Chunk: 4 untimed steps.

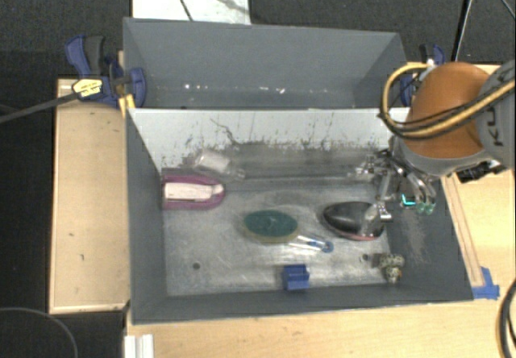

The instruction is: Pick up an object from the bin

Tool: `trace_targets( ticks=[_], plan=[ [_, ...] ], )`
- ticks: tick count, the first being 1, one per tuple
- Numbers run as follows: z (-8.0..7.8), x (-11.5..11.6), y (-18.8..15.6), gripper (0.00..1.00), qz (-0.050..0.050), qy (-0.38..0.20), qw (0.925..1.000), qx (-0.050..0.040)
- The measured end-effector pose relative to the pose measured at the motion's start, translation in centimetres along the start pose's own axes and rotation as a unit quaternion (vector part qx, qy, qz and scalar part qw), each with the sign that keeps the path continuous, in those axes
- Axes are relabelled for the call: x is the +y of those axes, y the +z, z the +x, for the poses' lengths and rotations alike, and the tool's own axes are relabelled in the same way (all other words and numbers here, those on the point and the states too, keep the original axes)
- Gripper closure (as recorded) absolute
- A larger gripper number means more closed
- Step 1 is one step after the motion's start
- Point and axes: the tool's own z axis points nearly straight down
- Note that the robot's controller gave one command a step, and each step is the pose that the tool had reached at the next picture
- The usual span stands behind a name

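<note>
Grey metal bin [210, 260] | laid on its floor: pink stapler-like thing [193, 191] at left | green oval disc [270, 225] mid-floor | dark oval thing [347, 218] at right | blue block [296, 276] at front

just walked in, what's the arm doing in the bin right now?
The gripper has come in from the right and sits low over the right end of a dark oval thing in the right half of the bin. I can't tell whether it has a grip, and the thing appears to lie on the floor. A teal disc, a clear pen-like piece, a blue block and a pink-and-white thing lie loose to its left.
</note>
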Motion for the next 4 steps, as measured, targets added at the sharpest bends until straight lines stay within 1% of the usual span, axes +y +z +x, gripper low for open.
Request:
trace_targets(
  ticks=[1, 2, 3, 4],
  plan=[
    [1.4, -1.2, 5.6, 0.00, 0.000, 0.059, 0.9982, -0.0063],
    [2.2, 0.1, 2.6, 0.00, 0.000, 0.068, 0.9977, -0.0058],
    [2.8, -0.5, 2.8, 0.00, 0.000, 0.137, 0.9906, -0.0025],
    [2.8, -0.4, 5.6, 0.00, -0.001, 0.201, 0.9796, -0.0049]
  ],
)
